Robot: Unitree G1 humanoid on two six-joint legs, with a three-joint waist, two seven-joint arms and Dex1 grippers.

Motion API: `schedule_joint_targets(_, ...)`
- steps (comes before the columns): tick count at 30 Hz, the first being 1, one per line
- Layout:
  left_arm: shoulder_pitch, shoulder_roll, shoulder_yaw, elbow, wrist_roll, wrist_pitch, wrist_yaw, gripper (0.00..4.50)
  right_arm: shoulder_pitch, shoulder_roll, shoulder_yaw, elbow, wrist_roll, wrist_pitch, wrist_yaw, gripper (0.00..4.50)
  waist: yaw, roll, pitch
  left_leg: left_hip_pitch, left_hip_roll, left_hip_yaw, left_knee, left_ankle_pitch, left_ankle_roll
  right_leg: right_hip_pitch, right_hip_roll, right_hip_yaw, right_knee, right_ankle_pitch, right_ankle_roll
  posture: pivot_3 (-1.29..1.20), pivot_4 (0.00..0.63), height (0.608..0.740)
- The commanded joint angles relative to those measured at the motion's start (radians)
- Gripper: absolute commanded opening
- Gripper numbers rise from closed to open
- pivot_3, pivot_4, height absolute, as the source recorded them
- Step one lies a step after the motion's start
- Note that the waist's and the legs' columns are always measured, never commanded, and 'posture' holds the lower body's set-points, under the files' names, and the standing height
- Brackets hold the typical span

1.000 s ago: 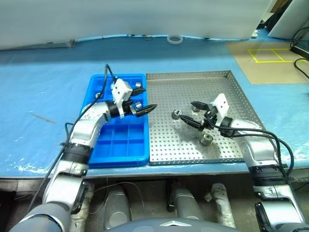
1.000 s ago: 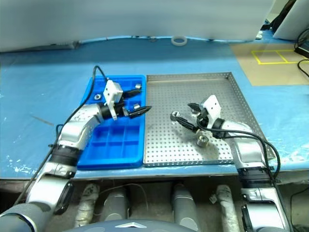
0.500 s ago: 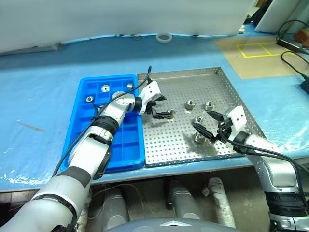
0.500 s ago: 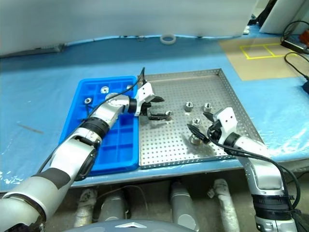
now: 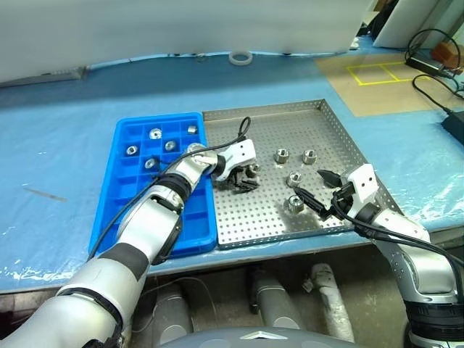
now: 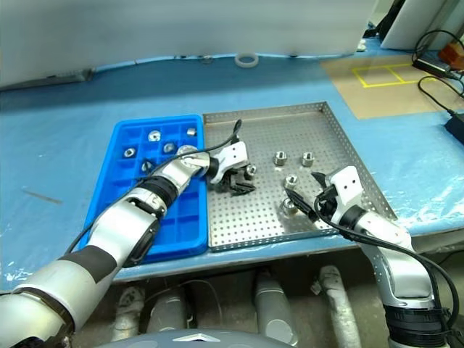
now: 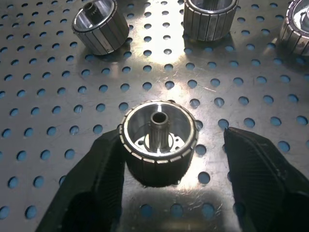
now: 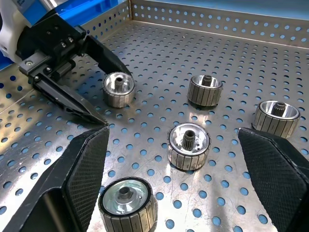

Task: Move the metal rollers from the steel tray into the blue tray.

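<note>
Steel, perforated and grey, the steel tray (image 5: 341,145) sat on the pale blue tabletop (image 5: 58,145) with the blue tray (image 5: 123,210) touching its left edge. Down on the steel tray's left part came the left pincer (image 5: 245,179), fingers astride one of the metal rollers (image 7: 158,142). One finger (image 7: 96,188) was touching the roller's side and the other stood off it with a gap, so the pincer was part-way clenched and not yet gripping. Four more rollers stood upright on the perforated sheet to the right: two side by side further back (image 5: 282,155) (image 5: 309,155), one nearer (image 5: 294,177), and one nearest of all (image 5: 296,204). Over by that nearest roller hovered the right pincer (image 5: 319,192), spread wide and holding nothing, just above the tray's near right part. Across in the blue tray, a handful of rollers (image 5: 154,133) already rested in the far compartments, one to a square. Well beyond both trays, a white tape ring (image 5: 240,57) lay at the far edge of the tabletop.
</note>
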Motion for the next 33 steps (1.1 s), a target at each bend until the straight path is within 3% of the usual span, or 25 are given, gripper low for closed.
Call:
schedule_joint_targets(1, -0.029, -0.006, 0.038, -0.006, -0.016, 0.012, 0.01, 2.27, -0.015, -0.008, -0.013, -0.041, 0.015, -0.004, -0.005, 4.5, 0.0, 0.0, 0.0, 0.0, -0.001, 0.0, 0.0, 0.0, 0.0, 0.0, -0.001, 0.0, 0.0, 0.0, 0.0, -0.57, 0.15, 0.74)
schedule_joint_targets(3, -0.031, -0.006, 0.052, -0.006, -0.018, 0.022, 0.022, 1.7, -0.018, -0.006, -0.01, -0.04, 0.013, -0.004, -0.006, 4.5, -0.002, 0.0, 0.0, -0.002, -0.004, 0.0, 0.0, -0.001, 0.002, -0.001, -0.006, -0.001, 0.0, 0.0, 0.002, -0.56, 0.15, 0.74)
schedule_joint_targets(12, 0.0, 0.029, 0.24, -0.152, -0.179, 0.113, 0.042, 1.71, -0.118, 0.03, -0.028, -0.021, 0.111, 0.024, 0.015, 4.5, 0.002, 0.0, 0.0, -0.008, -0.008, 0.0, 0.001, -0.003, 0.006, -0.006, -0.011, -0.003, 0.001, 0.001, 0.002, -0.44, 0.15, 0.74)
schedule_joint_targets(17, 0.246, 0.075, 0.291, -0.724, -0.287, 0.316, 0.107, 1.71, -0.329, 0.011, 0.067, 0.103, 0.123, 0.045, 0.127, 4.5, 0.006, 0.001, 0.0, -0.007, -0.007, 0.0, 0.0, -0.004, 0.007, -0.005, -0.011, -0.005, 0.003, 0.005, -0.005, -0.31, 0.15, 0.74)
schedule_joint_targets(21, 0.403, 0.089, 0.29, -1.034, -0.308, 0.442, 0.221, 1.71, -0.424, 0.018, 0.124, 0.185, 0.111, 0.029, 0.201, 4.5, 0.035, 0.001, 0.0, -0.008, -0.001, -0.001, -0.001, -0.003, 0.006, -0.005, -0.011, -0.01, 0.004, 0.005, -0.006, -0.21, 0.15, 0.74)
schedule_joint_targets(24, 0.6, 0.043, 0.365, -1.287, -0.371, 0.515, 0.378, 1.71, -0.538, 0.054, 0.205, 0.32, 0.084, -0.008, 0.289, 4.5, 0.058, 0.002, -0.001, -0.008, 0.0, -0.001, -0.001, -0.003, 0.006, -0.005, -0.011, -0.013, 0.004, 0.005, -0.006, -0.1, 0.15, 0.74)
schedule_joint_targets(28, 0.788, 0.068, 0.355, -1.487, -0.334, 0.526, 0.471, 1.71, -0.62, 0.096, 0.283, 0.444, 0.042, -0.063, 0.383, 4.5, 0.085, 0.002, -0.001, -0.008, 0.004, 0.0, -0.001, -0.002, 0.004, -0.005, -0.011, -0.017, 0.005, 0.005, -0.006, 0.01, 0.15, 0.74)
schedule_joint_targets(33, 0.915, 0.084, 0.393, -1.639, -0.323, 0.565, 0.597, 1.71, -0.697, 0.147, 0.335, 0.571, 0.002, -0.13, 0.473, 4.5, 0.134, 0.002, 0.0, -0.01, 0.01, -0.001, -0.002, 0.001, -0.002, -0.005, -0.011, -0.025, 0.007, 0.005, -0.006, 0.15, 0.15, 0.74)
